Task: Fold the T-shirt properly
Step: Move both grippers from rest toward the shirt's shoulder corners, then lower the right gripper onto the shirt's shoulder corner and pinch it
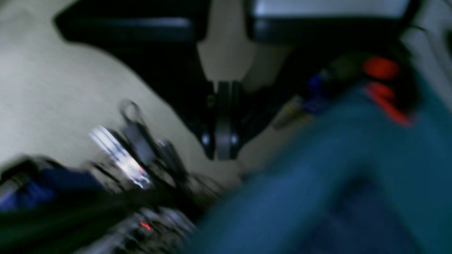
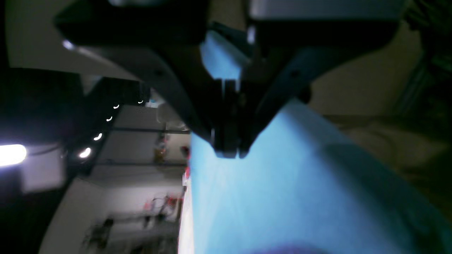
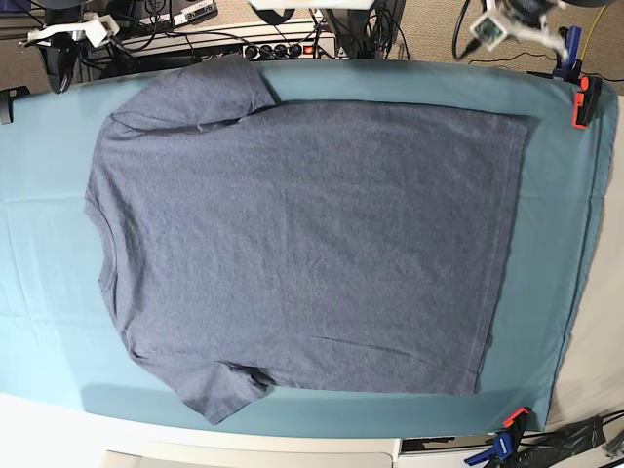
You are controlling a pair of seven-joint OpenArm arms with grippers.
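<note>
The shirt lies flat and plain-side up across the middle of the teal cloth, neck at nine o'clock, hem at three. It looks light, soft and floppy, so pinch a hem corner or sleeve. Both grippers, left and right, are pinched closed and empty; clamps at one and five o'clock sit clear.

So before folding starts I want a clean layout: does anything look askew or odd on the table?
Mostly tidy. The T-shirt lies flat and plain side up on the teal cloth, neck toward the base view's left. Both sleeves look bunched and creased. Nothing looks spilled or damaged.
</note>
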